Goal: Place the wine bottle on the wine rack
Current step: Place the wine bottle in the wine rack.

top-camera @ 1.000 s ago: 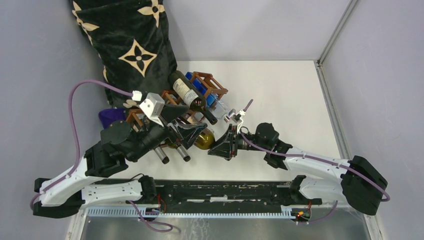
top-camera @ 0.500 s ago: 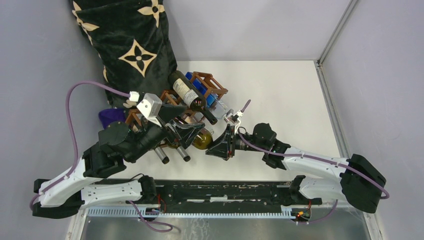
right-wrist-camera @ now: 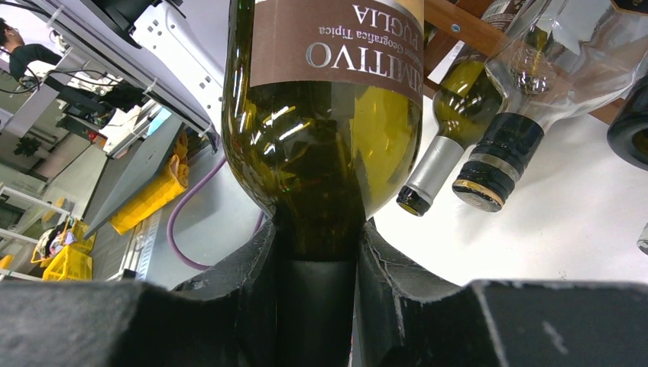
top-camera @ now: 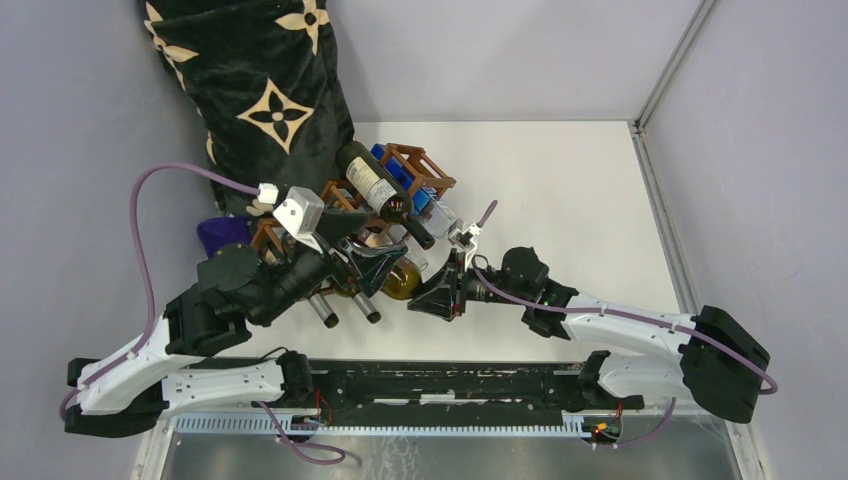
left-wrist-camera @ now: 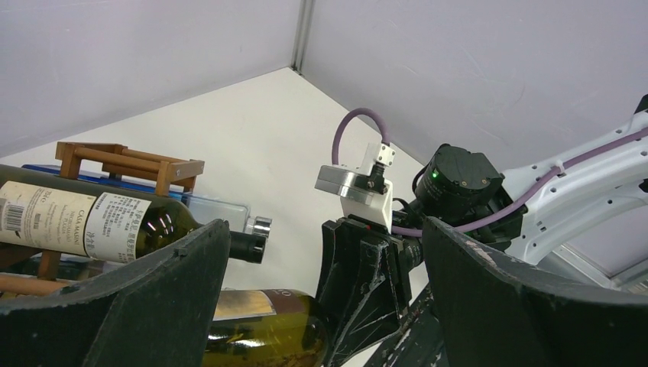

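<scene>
While you held the wine bottle [top-camera: 404,282] by its neck, its olive-green body lay on its side at the near edge of the wine rack [top-camera: 418,163], base toward the rack and neck pointing right. Whether it rested on the bars could not be told. Your right gripper [top-camera: 434,294] was clamped on that neck, its fingers [right-wrist-camera: 244,283] pressed to either side just below the shoulder. Your left gripper [top-camera: 368,250] hung over the bottle with its jaws spread wide, the body low between them. On the rack lay a dark bottle [top-camera: 378,188] with a white label and, just right of it, a clear bottle [top-camera: 432,208] — both necks pointing near-right. At far left a black cushion [top-camera: 262,80] with tan flowers stood on the white table [top-camera: 560,200].
</scene>
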Motion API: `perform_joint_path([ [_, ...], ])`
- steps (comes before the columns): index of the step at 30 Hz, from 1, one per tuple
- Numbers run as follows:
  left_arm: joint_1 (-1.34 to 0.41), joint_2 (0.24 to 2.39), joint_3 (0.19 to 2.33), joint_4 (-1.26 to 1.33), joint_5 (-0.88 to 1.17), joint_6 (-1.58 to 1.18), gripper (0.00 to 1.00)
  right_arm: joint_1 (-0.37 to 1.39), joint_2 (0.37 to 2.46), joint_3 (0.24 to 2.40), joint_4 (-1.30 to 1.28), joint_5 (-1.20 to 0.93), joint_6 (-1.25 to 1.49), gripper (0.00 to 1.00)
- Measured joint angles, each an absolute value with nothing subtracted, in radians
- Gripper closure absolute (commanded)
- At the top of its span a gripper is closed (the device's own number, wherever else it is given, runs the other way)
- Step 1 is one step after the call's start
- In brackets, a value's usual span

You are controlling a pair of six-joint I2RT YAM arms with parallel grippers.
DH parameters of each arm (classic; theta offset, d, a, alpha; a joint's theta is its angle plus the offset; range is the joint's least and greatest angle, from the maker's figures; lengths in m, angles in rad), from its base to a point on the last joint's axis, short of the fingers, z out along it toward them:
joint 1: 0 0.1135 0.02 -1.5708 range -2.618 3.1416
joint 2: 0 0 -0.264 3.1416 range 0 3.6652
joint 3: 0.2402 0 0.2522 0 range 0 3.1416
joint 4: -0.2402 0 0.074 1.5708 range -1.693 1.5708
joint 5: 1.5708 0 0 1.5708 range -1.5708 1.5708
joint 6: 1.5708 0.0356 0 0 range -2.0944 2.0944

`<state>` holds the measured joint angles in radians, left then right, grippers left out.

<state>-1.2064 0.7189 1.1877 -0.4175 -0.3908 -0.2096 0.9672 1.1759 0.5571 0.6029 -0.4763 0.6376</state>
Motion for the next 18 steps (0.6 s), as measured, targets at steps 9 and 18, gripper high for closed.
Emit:
perform_joint_path([
  [9,-1.206,0.719,1.188,-0.421,-0.407,-0.209,0.00,0.991,1.215,0.603,0.579,-0.437,0.614,1.00],
  [18,-1.206,0.719,1.188,-0.428,-0.421,-0.208,0.00,1.016,1.263,0.629,0.574,-0.382,0.600,1.00],
])
